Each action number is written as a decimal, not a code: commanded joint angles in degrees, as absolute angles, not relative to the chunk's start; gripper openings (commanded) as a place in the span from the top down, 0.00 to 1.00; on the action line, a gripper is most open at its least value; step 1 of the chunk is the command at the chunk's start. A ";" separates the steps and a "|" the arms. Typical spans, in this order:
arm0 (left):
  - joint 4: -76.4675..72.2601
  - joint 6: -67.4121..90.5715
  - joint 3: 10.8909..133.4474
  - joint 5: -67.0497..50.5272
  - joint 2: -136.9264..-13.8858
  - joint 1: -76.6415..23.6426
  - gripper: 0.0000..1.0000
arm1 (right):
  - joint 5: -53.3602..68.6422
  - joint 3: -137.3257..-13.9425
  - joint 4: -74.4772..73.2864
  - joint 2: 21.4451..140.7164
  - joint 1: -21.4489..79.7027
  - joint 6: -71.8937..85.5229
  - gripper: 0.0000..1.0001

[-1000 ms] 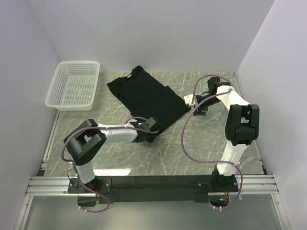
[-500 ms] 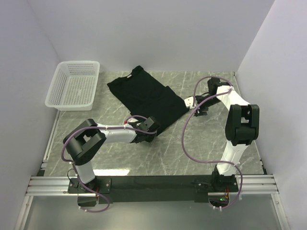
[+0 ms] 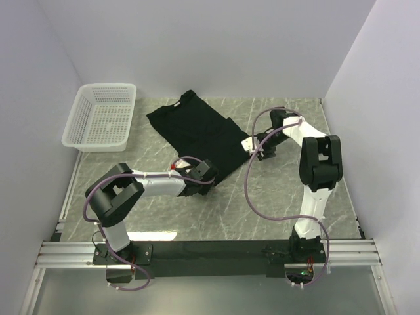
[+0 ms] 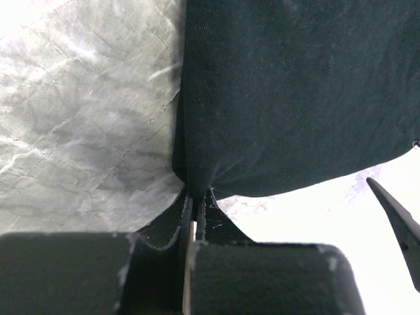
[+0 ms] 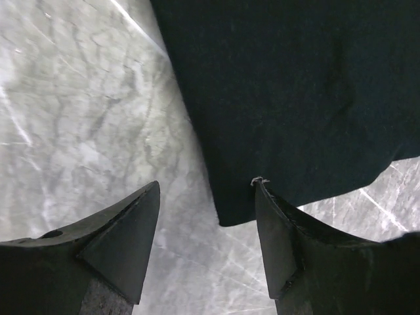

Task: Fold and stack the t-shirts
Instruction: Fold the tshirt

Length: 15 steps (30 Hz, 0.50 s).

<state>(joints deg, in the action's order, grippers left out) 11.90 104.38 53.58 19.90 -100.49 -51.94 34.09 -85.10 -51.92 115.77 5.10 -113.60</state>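
A black t-shirt [image 3: 200, 131] lies partly folded at the back middle of the marble table, collar toward the basket. My left gripper [image 3: 211, 177] is shut on its near corner; in the left wrist view the cloth [image 4: 289, 92] bunches into the closed fingertips [image 4: 195, 197]. My right gripper [image 3: 254, 146] stands open at the shirt's right corner. In the right wrist view that corner [image 5: 230, 213] lies flat on the table between the spread fingers [image 5: 134, 230], one fingertip over the hem, nothing pinched.
A white mesh basket [image 3: 82, 134] sits at the back left, apart from the shirt. White walls close in the back and both sides. Purple cables loop over both arms. An aluminium rail [image 3: 210, 252] runs along the near edge.
My left gripper has closed on the shirt's near corner. The right arm has swung left, bringing its open gripper up to the shirt's right corner.
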 commanded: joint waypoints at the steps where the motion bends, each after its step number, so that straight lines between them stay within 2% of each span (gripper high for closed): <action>1: 14.85 103.18 51.86 20.39 -99.06 -51.68 0.99 | 31.03 -87.45 -49.22 117.15 6.15 -113.65 0.34; 9: 14.07 103.27 51.07 20.30 -98.26 -51.68 1.00 | 27.25 -89.12 -45.70 119.79 7.21 -111.27 0.39; 15: 12.92 102.92 51.33 19.86 -98.26 -51.77 0.99 | 24.35 -89.21 -45.09 119.97 8.35 -111.88 0.54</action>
